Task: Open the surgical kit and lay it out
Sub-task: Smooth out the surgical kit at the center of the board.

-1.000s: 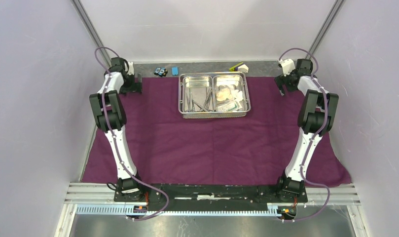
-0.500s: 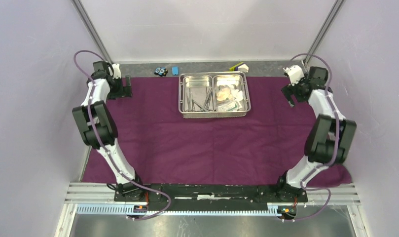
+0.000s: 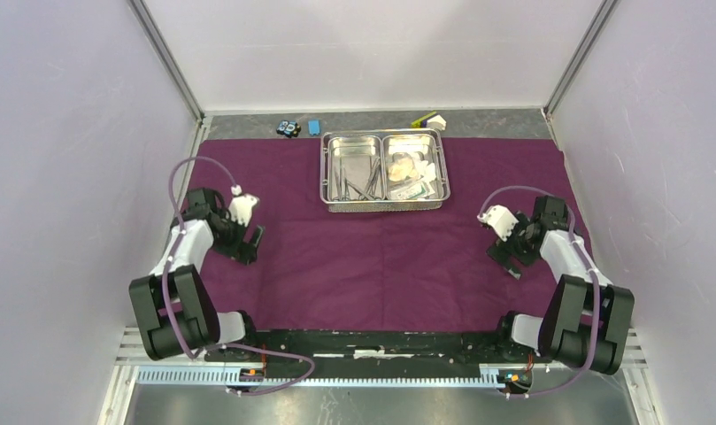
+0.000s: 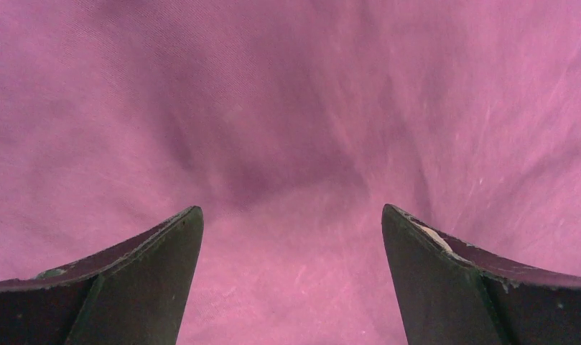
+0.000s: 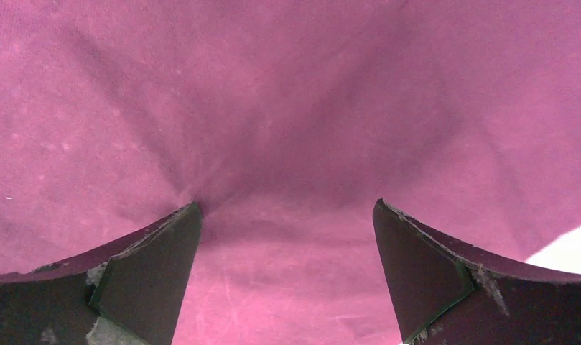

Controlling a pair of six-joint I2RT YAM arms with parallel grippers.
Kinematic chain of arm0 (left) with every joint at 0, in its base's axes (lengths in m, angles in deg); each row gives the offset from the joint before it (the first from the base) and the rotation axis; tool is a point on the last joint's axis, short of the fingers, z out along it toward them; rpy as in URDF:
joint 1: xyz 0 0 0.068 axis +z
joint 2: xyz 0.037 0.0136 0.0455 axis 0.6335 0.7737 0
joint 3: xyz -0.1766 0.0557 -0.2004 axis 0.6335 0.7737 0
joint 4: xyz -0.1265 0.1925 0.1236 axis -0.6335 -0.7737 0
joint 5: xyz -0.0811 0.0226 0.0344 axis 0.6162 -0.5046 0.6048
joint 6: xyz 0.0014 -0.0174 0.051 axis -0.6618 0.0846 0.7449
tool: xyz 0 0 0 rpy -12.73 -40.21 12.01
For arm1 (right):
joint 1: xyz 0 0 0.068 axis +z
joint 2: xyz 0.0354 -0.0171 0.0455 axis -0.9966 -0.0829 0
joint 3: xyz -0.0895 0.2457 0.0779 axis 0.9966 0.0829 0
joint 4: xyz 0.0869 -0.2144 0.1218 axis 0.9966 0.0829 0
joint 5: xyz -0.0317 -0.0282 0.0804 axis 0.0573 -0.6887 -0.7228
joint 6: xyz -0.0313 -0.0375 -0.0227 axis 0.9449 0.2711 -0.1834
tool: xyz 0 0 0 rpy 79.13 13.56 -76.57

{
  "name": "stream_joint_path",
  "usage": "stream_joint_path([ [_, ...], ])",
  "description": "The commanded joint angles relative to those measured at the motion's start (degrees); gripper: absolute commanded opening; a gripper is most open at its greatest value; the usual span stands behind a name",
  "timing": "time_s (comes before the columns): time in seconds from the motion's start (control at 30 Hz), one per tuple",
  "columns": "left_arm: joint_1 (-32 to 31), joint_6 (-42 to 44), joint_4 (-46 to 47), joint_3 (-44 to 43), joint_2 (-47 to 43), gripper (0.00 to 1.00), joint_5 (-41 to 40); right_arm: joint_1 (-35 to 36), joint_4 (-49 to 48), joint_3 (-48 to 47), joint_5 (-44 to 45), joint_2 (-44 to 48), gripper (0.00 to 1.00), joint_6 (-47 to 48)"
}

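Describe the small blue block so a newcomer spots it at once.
Start at the purple cloth and its steel tray. On the grey strip beyond the cloth's far edge, just left of the tray, lies the blue block. It is plain light blue, unlike the two dark pieces on its left.

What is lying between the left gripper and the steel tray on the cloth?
Nothing but bare purple cloth lies between the left gripper and the tray. The top view shows this stretch whole.
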Motion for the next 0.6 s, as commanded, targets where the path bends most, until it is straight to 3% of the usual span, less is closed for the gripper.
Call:
stream_joint_path([
  [0.0, 0.29, 9.35, 1.00, 4.61, -4.07, 1.00, -2.81, -1.67, 0.19, 3.37, 0.43, 2.48, 0.98, 6.38],
  [0.33, 2.89, 17.13, 0.00, 14.04, -5.62, 0.99, -11.20, -4.45, 2.77, 12.73, 4.46, 8.70, 0.98, 11.97],
  [0.57, 5.82, 21.13, -1.35, 17.10, -9.47, 0.99, -14.60, -4.52, 5.55, 13.54, 4.88, 11.44, 0.98, 12.26],
])
